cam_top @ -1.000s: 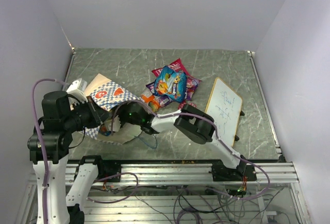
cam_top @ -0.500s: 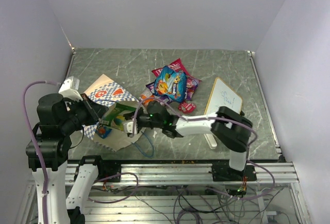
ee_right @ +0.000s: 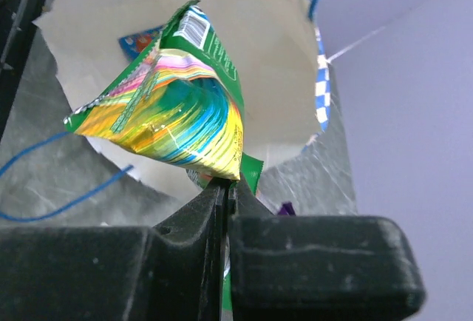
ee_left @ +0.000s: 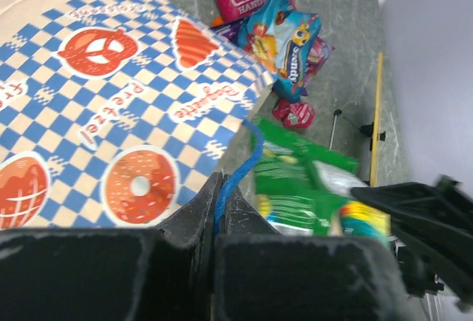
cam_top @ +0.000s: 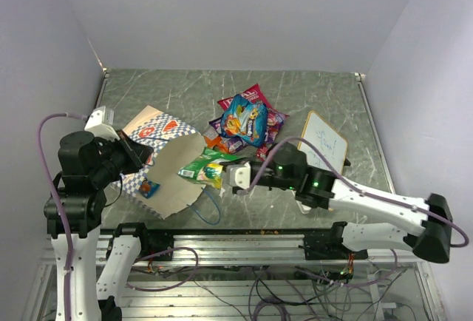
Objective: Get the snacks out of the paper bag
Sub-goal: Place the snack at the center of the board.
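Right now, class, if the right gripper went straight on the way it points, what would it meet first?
Beyond the green foil packet it grips, the right gripper faces the mouth of the blue-and-white checkered paper bag; it would probably meet its cream inner wall first; depth is unclear.

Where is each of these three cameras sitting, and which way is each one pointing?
Top external: above and behind the arm bases, looking down at the table; both arms show, left gripper on the paper bag, right gripper on the green packet.
Left wrist: on the left arm, looking along its shut fingers, over the bag's checkered side, toward the snack pile.
Right wrist: on the right arm, looking past its shut fingers into the bag's cream mouth.
Shared: all three show the bag and the green packet.
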Controlling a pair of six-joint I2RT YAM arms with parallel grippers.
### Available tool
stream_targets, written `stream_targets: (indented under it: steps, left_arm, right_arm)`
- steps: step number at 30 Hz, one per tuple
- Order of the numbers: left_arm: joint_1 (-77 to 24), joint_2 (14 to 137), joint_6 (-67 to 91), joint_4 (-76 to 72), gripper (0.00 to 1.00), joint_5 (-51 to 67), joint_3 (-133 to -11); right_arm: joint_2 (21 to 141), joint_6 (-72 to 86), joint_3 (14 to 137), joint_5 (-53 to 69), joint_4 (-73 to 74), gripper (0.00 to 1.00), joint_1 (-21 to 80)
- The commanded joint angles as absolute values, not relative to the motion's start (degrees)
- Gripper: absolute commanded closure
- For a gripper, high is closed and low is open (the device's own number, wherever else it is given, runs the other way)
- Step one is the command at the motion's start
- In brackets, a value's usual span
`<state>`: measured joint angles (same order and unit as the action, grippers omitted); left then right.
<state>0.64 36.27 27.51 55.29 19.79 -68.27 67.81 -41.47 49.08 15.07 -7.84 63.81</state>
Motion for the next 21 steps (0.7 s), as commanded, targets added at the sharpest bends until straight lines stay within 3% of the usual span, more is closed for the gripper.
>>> stream_targets:
  steps: [1, 5, 12, 21]
  left_arm:
    - [0.44, 35.44, 28.62, 53.07, 0.93, 17.76, -64.97]
    - [0.51, 32.89, 31.07, 55.92, 0.93, 18.75, -62.43]
    - [0.52, 28.48, 35.8, 60.32, 0.93, 23.16, -57.49]
    - [0.46, 29.31, 33.82, 72.05, 0.93, 20.68, -61.03]
  right_arm:
    - [60.2, -45.41, 49.55, 5.76, 4.87, 1.0, 62.88]
    - [59.61, -47.86, 52.37, 4.15, 5.7, 1.0, 54.9]
    - [68.4, -47.56, 54.18, 8.18, -6.93, 1.0, 39.42]
    - [94.09, -63.11, 63.01, -5.42, -17.33, 1.0, 37.84]
